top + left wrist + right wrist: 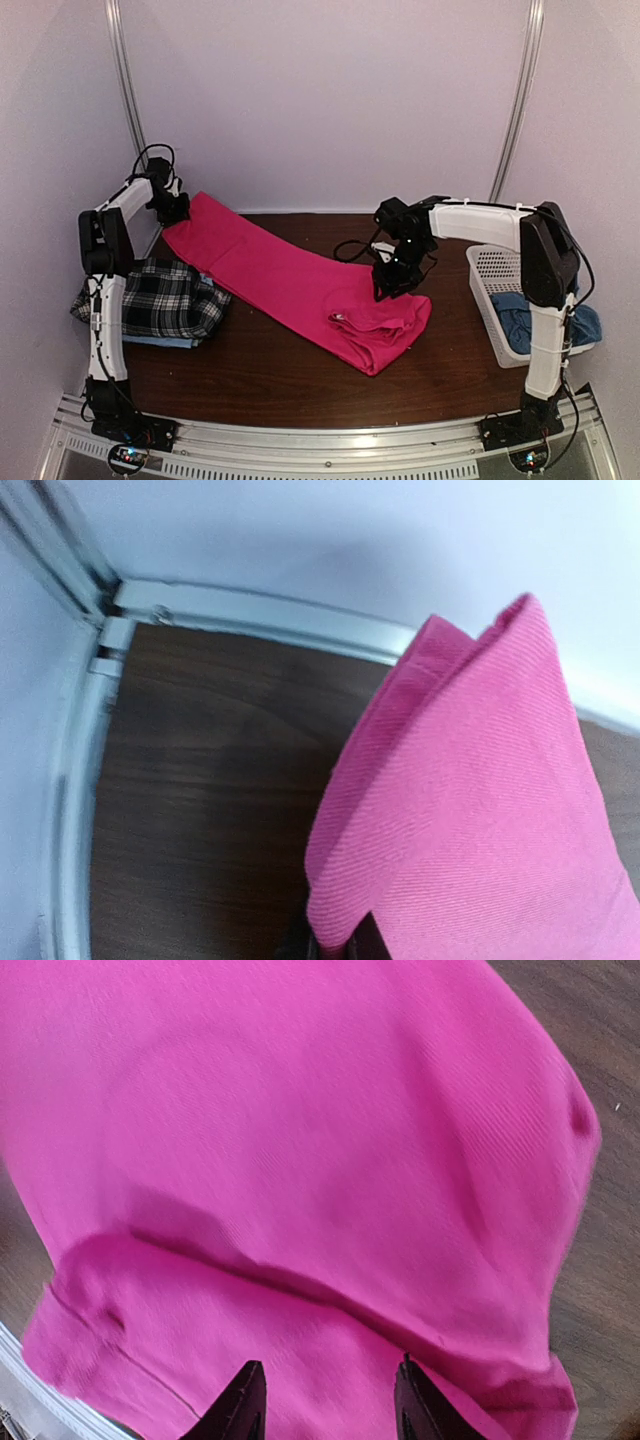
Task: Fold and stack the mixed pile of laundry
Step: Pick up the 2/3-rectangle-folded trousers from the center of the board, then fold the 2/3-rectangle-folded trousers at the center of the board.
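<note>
The hot-pink trousers (290, 285) lie stretched diagonally across the dark table, their near end folded over at the right. My left gripper (178, 212) is at the far left corner, shut on the trousers' far edge (470, 800); in the left wrist view the cloth is pinched at the jaws (340, 945) and lifts off the wood. My right gripper (392, 285) hovers open over the folded end; its two dark fingertips (245, 1390) stand apart above the pink cloth (300, 1160), holding nothing. A black-and-white plaid shirt (165, 297) rests at the left on a light blue shirt (165, 342).
A white lattice basket (495, 265) stands at the right edge with a duller blue cloth (530, 320) in it. White walls and a metal rail (260, 610) close off the table's back. Bare wood (260, 375) shows in front of the trousers.
</note>
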